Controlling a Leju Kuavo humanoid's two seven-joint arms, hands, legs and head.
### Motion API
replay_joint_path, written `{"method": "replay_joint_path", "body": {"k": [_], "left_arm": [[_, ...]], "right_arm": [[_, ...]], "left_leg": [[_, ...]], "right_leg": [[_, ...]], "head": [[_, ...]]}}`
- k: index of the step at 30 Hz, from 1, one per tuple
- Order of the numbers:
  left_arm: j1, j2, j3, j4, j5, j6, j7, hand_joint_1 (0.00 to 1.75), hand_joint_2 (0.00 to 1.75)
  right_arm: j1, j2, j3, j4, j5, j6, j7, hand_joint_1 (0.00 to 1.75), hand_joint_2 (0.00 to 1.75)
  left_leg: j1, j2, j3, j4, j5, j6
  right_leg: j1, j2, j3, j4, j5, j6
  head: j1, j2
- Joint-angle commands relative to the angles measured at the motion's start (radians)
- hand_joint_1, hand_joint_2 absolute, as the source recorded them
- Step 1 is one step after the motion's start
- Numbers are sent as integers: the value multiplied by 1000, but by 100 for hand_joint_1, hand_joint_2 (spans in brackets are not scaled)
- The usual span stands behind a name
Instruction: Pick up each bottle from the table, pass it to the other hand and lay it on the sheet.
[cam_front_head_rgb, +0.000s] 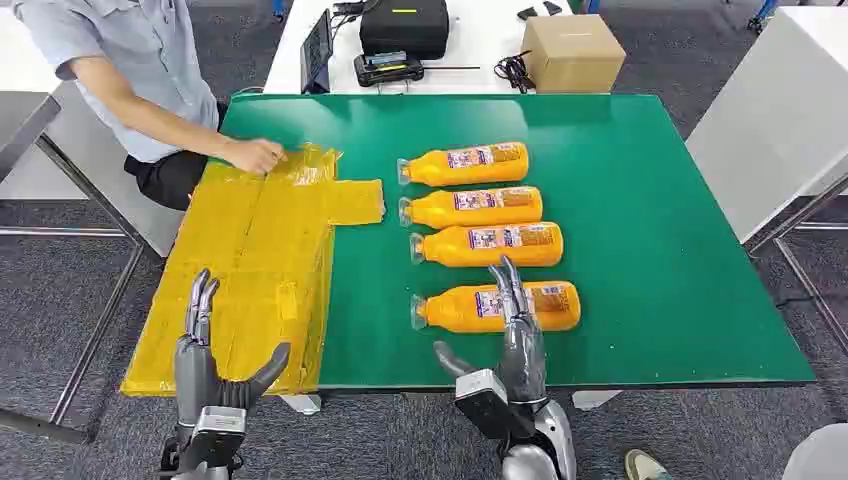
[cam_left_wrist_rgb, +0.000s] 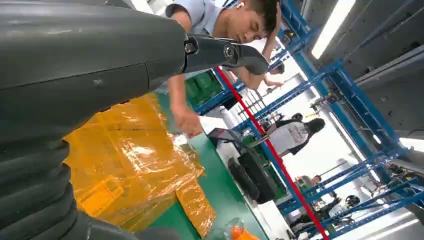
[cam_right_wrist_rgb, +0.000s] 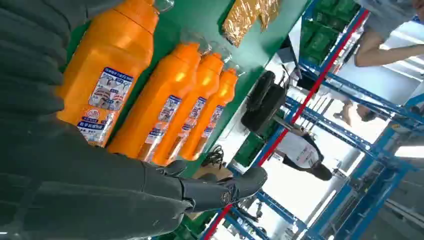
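Observation:
Several orange bottles lie on their sides in a column on the green table (cam_front_head_rgb: 660, 230), caps to the left. The nearest bottle (cam_front_head_rgb: 470, 308) (cam_right_wrist_rgb: 107, 75) lies under the outstretched fingers of my right hand (cam_front_head_rgb: 518, 335), which hovers open above its label with the thumb spread aside. Beyond it lie further bottles (cam_front_head_rgb: 487, 244) (cam_right_wrist_rgb: 160, 115). The yellow sheet (cam_front_head_rgb: 255, 260) (cam_left_wrist_rgb: 130, 160) covers the table's left side. My left hand (cam_front_head_rgb: 205, 360) is open over the sheet's near edge, holding nothing.
A person sits at the far left with a hand (cam_front_head_rgb: 255, 155) (cam_left_wrist_rgb: 187, 122) pressing on the sheet's far edge. Behind the green table stands a white table with a black case (cam_front_head_rgb: 405, 25) and a cardboard box (cam_front_head_rgb: 572, 50).

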Motion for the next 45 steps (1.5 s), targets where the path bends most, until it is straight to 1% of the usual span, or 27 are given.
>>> {"method": "replay_joint_path", "body": {"k": [1,2,4,5,7,8,9,10,11,12,14,16,17,18,20,23,25,28,30,31,32,33,37,43,44,45], "left_arm": [[-37,-2,-8,67,-3,-18,-1,0,175],[-52,-4,-18,82,-2,-28,-1,0,175],[-124,-27,-60,159,16,-69,1,0,175],[-177,-35,-102,222,17,-86,3,0,175],[-272,-72,-170,336,20,-79,7,0,175],[-311,-93,-212,383,33,-79,18,0,175],[-324,-105,-233,399,42,-71,28,0,175],[-330,-113,-262,413,51,-62,33,0,175],[-328,-112,-279,414,66,-53,36,0,175],[-323,-106,-301,411,87,-42,38,0,175],[-314,-101,-317,400,115,-37,39,0,175],[-311,-99,-324,394,126,-40,39,0,175],[-311,-98,-326,391,137,-47,43,0,175],[-311,-99,-326,390,149,-55,48,0,175],[-315,-101,-334,396,166,-77,58,0,175],[-327,-107,-349,418,167,-75,59,0,175],[-332,-108,-359,423,166,-73,57,0,175],[-334,-106,-370,422,164,-66,61,0,175],[-335,-105,-377,416,160,-47,58,0,175],[-337,-104,-380,414,158,-37,56,0,175],[-338,-103,-382,414,157,-35,56,0,175],[-340,-105,-384,410,166,-38,58,0,175],[-351,-113,-392,413,182,-45,58,0,175],[-363,-120,-409,423,196,-52,63,0,175],[-363,-121,-409,423,196,-51,63,0,175],[-362,-123,-409,424,198,-50,64,0,175]], "right_arm": [[-15,-24,1,12,2,-3,9,0,175],[-16,-29,-5,11,1,-5,10,0,175],[-18,-61,-33,-1,-5,-8,17,0,175],[-17,-93,-49,1,27,-3,55,0,175],[0,-149,-93,-12,93,-31,72,0,175],[17,-181,-119,-32,107,-19,73,0,175],[24,-199,-138,-48,102,-6,68,0,175],[24,-221,-160,-60,99,30,71,0,175],[19,-232,-177,-60,117,48,76,0,175],[6,-242,-196,-53,156,59,84,0,175],[-15,-259,-206,-42,194,77,95,0,175],[-33,-271,-202,-32,212,91,102,0,175],[-46,-281,-193,-19,248,97,124,0,175],[-62,-295,-183,-4,284,105,148,0,175],[-102,-324,-158,45,330,131,192,0,175],[-175,-353,-120,131,360,147,199,0,175],[-214,-360,-97,181,372,157,199,0,175],[-247,-374,-67,225,395,176,213,0,175],[-276,-396,-35,263,409,210,246,0,175],[-299,-410,-16,293,412,235,259,0,175],[-310,-416,-10,304,413,242,260,0,175],[-337,-423,8,334,411,249,260,0,175],[-378,-429,51,356,406,282,255,0,175],[-382,-442,111,328,353,345,251,0,175],[-379,-441,113,327,354,345,251,0,175],[-375,-441,118,321,352,345,253,0,175]], "left_leg": [[1,0,3,-1,-1,-1],[0,0,2,-1,0,-1],[1,-3,3,-1,0,-1],[0,-4,1,-1,1,-1],[0,-10,2,-1,2,-1],[0,-10,2,-1,2,0],[0,-15,3,-1,2,0],[-1,-15,2,0,2,1],[-2,-10,2,0,2,1],[-2,-10,3,0,1,1],[-3,-4,3,0,1,1],[-4,-1,4,0,0,1],[-3,-1,6,1,-2,0],[-4,-1,3,0,0,1],[-4,0,3,1,0,1],[-2,3,6,1,-1,0],[-2,3,4,0,0,1],[-1,3,6,0,-1,0],[-2,2,4,0,0,1],[-2,3,5,1,-1,0],[-2,2,4,0,0,1],[-1,4,6,1,-1,0],[-2,2,4,1,0,0],[-1,2,5,1,-1,0],[-2,1,3,1,0,1],[-2,2,5,1,-1,0]], "right_leg": [[1,-1,4,-1,-1,-2],[0,-1,2,-1,-1,-1],[1,-4,4,-1,-1,-2],[0,-4,2,-1,-1,-1],[1,-11,5,-2,-1,-1],[0,-10,3,-2,-1,0],[0,-15,7,-3,-2,0],[0,-14,6,-2,-2,0],[-2,-10,4,-2,0,0],[-1,-10,6,-2,-1,0],[-3,-4,6,-2,1,1],[-3,-2,5,-1,1,1],[-2,-2,7,-1,1,0],[-3,-1,4,-1,2,1],[-3,-1,4,-1,2,1],[-1,2,6,-2,2,0],[-1,2,4,-2,3,1],[0,2,6,-3,3,0],[-2,1,4,-2,3,1],[-1,2,6,-2,2,0],[-1,2,4,-2,3,1],[-1,3,6,-2,2,0],[-1,2,5,-1,2,0],[-1,1,5,-1,2,0],[-1,1,4,-1,2,1],[-1,1,6,-1,1,0]], "head": [[0,0],[0,0],[0,0],[0,0],[0,0],[0,0],[0,0],[0,0],[0,0],[0,0],[0,0],[0,0],[0,0],[0,0],[0,0],[0,0],[-1,0],[0,0],[0,0],[0,0],[-1,0],[0,0],[0,0],[0,0],[-1,0],[-1,0]]}}
